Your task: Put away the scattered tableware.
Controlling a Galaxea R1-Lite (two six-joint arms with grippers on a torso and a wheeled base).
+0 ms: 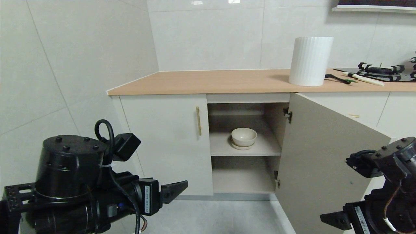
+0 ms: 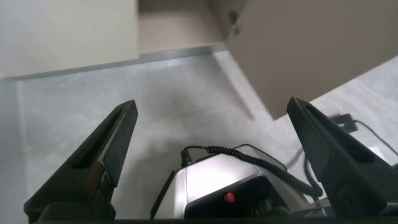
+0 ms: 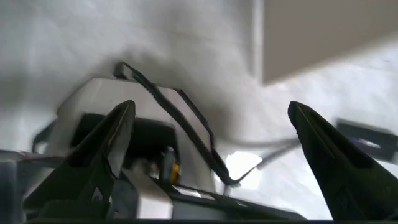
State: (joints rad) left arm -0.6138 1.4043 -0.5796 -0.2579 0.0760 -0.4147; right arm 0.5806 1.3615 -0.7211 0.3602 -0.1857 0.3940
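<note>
1. The left gripper hangs low, out in front of the shut cabinet door with the brass handle; its fingers are spread wide with nothing between them
2. The right gripper sits low near the swung-open door, over the grey floor, its fingers likewise wide apart and holding nothing
3. A cream bowl stands upright on a small plate on the upper shelf of the open cabinet, well apart from both grippers
4. Up on the wooden counter stands a tall white ribbed container
5. Just beside it, toward the hob, lie a black-handled utensil and a pale-handled one
</note>
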